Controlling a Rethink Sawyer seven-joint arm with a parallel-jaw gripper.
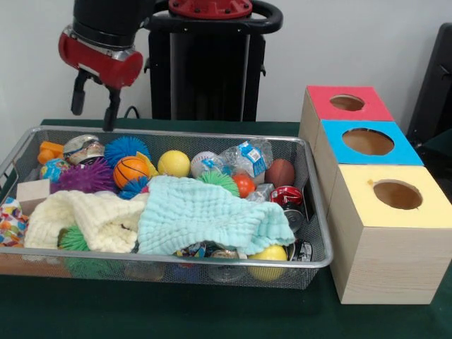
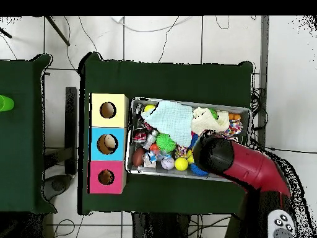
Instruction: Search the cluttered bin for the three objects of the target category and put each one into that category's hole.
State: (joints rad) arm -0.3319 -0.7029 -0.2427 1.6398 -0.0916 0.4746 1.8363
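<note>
Wire-mesh metal bin (image 1: 311, 212); crinkled cloth towels (image 1: 205, 215); matt wood boxes (image 1: 385, 265); glossy plastic bottle (image 1: 247, 159)

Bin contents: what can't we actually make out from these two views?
- Whatever lies under the mint cloth and cream cloth: covered in both views.
- Bin's corner nearest the robot, overhead view: blocked by the arm.
- The hand: hidden under the arm overhead; front view shows two fingers apart.
- Inside the yellow box, blue box and red box: holes too dark or small to read.
</note>
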